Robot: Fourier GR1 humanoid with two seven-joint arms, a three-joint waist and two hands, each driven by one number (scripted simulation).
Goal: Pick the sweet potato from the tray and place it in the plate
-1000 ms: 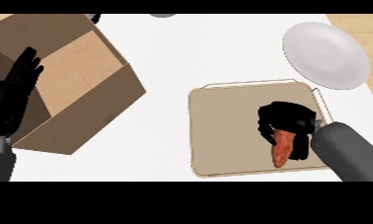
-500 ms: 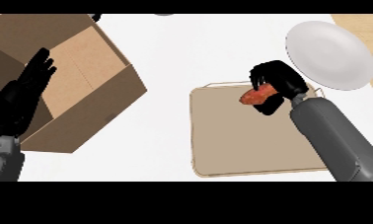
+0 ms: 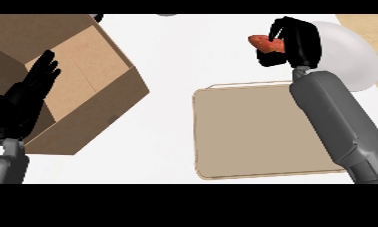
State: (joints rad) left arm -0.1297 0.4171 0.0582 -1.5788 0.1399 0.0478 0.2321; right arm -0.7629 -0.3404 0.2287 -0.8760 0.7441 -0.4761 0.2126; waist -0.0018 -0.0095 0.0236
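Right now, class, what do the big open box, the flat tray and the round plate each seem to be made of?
Brown open box: probably cardboard, matte brown panels with folded flaps. Beige flat tray: unclear, perhaps wood or plastic, dull even surface with a raised rim. White round plate: likely ceramic, smooth and softly shaded.

Counted on worktop [image 3: 177,71]: one tray [image 3: 251,136], one plate [image 3: 347,56], one cardboard box [image 3: 88,76]; in right hand: one sweet potato. Two hands seen: left hand [image 3: 29,96], right hand [image 3: 295,41].

Right hand [image 3: 295,41] curled, raised; left hand [image 3: 29,93] open, resting.
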